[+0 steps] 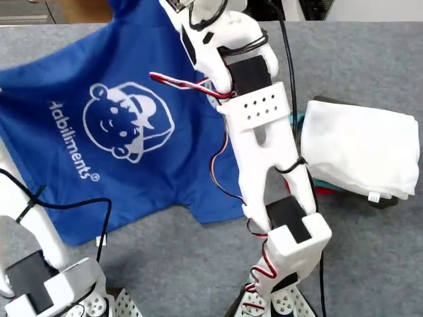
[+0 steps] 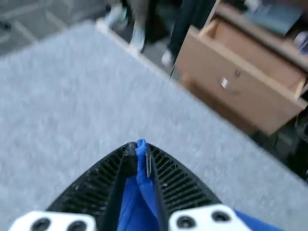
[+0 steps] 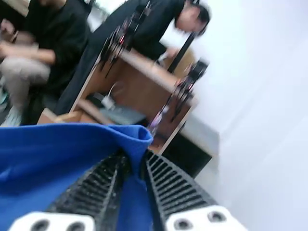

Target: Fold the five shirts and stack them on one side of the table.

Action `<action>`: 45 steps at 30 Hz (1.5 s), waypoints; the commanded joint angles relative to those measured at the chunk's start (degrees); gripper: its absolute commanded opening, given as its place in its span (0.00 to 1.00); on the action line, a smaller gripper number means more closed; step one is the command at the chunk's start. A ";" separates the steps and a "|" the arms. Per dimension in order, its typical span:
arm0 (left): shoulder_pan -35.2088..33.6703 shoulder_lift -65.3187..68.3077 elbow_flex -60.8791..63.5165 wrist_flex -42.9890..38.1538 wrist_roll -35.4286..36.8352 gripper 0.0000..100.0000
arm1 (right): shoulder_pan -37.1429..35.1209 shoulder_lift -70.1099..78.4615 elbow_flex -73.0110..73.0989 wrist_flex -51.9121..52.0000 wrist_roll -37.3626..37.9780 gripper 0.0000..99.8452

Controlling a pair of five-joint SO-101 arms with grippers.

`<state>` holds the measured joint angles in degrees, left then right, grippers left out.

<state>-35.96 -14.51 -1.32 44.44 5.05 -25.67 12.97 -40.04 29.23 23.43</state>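
Observation:
A blue shirt (image 1: pixel 125 132) with a white cartoon face print lies spread over the left half of the grey table (image 1: pixel 370 59), its far end lifted. My right arm (image 1: pixel 264 132) stretches across the middle toward the far edge. My right gripper (image 3: pixel 134 161) is shut on a fold of the blue shirt (image 3: pixel 57 159), held up in the air. My left gripper (image 2: pixel 138 156) is shut on another edge of the blue shirt (image 2: pixel 139 202), well above the table. A stack of folded shirts (image 1: pixel 360 148), white on top with teal and red edges beneath, sits at the right.
The left arm's base (image 1: pixel 46 284) stands at the near left corner with a black cable (image 1: pixel 66 205) trailing over the shirt. A wooden drawer unit (image 2: pixel 250 82) stands beyond the table's far edge. Bare grey table lies near the front centre.

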 commanded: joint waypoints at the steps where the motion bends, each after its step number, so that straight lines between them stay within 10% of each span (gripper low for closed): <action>1: 1.49 -0.57 -6.24 -1.41 0.53 0.02 | 1.89 -0.31 -3.21 -4.66 -0.18 0.00; 18: 4.84 21.67 -11.87 -7.56 0.26 0.02 | 3.56 9.10 -3.56 -9.49 4.13 0.00; 25: 4.66 29.67 -21.80 3.08 0.26 0.02 | 5.14 11.30 -3.38 -8.18 4.13 0.00; 45: 3.78 16.22 -16.53 38.07 -8.26 0.02 | 5.67 -6.46 -3.82 48.88 4.22 0.00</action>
<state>-31.38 6.42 -22.42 81.54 -2.51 -21.19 11.65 -40.84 70.99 27.03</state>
